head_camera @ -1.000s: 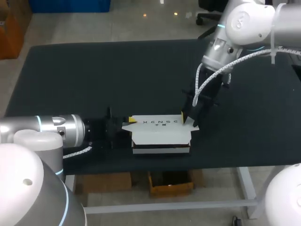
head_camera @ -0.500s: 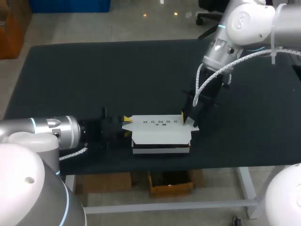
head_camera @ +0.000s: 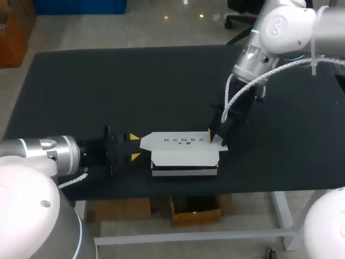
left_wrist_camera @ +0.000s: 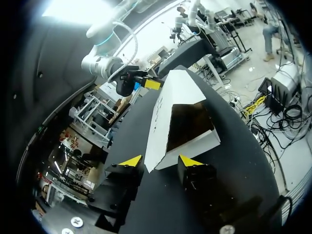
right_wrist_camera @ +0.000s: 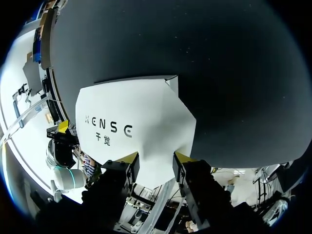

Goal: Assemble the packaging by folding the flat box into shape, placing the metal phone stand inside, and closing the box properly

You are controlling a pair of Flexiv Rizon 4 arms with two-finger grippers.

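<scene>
Left jaws standing spread, empty, just short of box [head_camera: 180, 142].
Box lying on dark matte table [head_camera: 108, 81], spanning between both jaws.
- Material: thin white card, creased flaps, open end facing left jaws.
- Handling: likely light, dent-prone, sliding easily; gripping flap edges near creases.

Right jaws straddling far-end flap; whether pinching, cannot tell.

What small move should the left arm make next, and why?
Probably keep easing the left gripper back from the box's near end while opening its jaws. The gripper is open and sits just clear of that end, which gapes dark in the left wrist view. The right gripper is at the box's other end, so it could steady the box.
</scene>
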